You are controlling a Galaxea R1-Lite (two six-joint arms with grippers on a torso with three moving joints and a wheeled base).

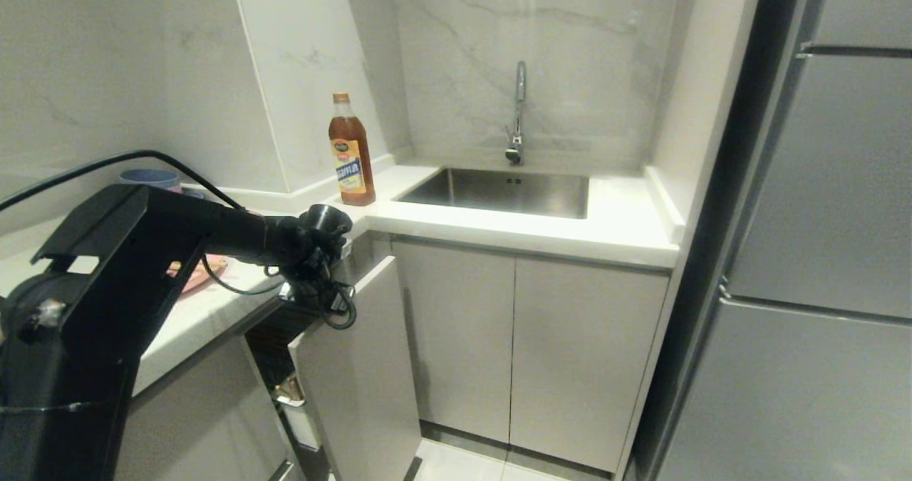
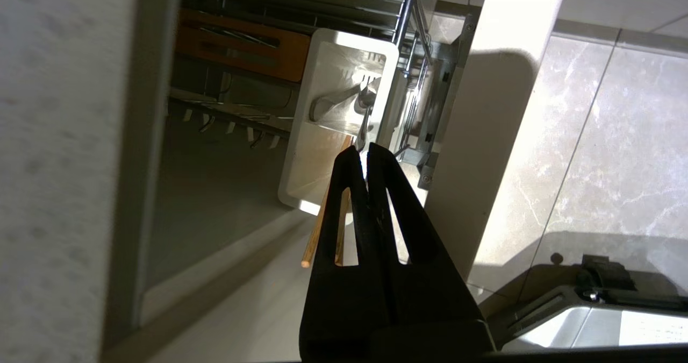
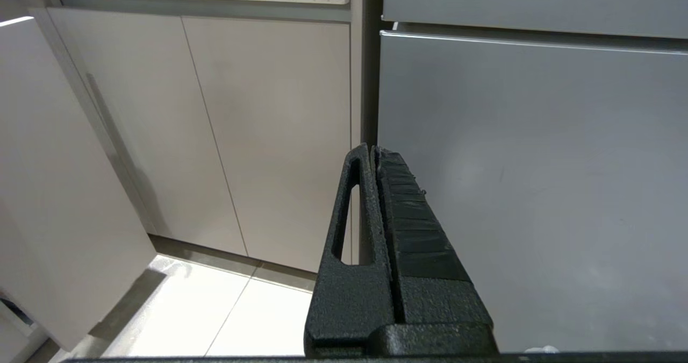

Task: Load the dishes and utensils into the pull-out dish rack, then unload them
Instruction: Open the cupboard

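A: Left gripper [image 2: 364, 153] pressed together on the slim silver metal fork [image 2: 365, 129], just over the white rectangular utensil caddy [image 2: 317, 153] in the pulled-out rack.

B: Stiff, light, slippery; best pinched mid-handle. 2 thin light-wood chopsticks [image 2: 322, 218] leaning out beside. Right gripper [image 3: 372, 156] parked, closed, empty.

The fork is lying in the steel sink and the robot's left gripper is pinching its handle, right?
Not the sink. In the left wrist view the fork lies in the white utensil caddy of the pull-out dish rack, beside the chopsticks. The left gripper is indeed shut on its handle.
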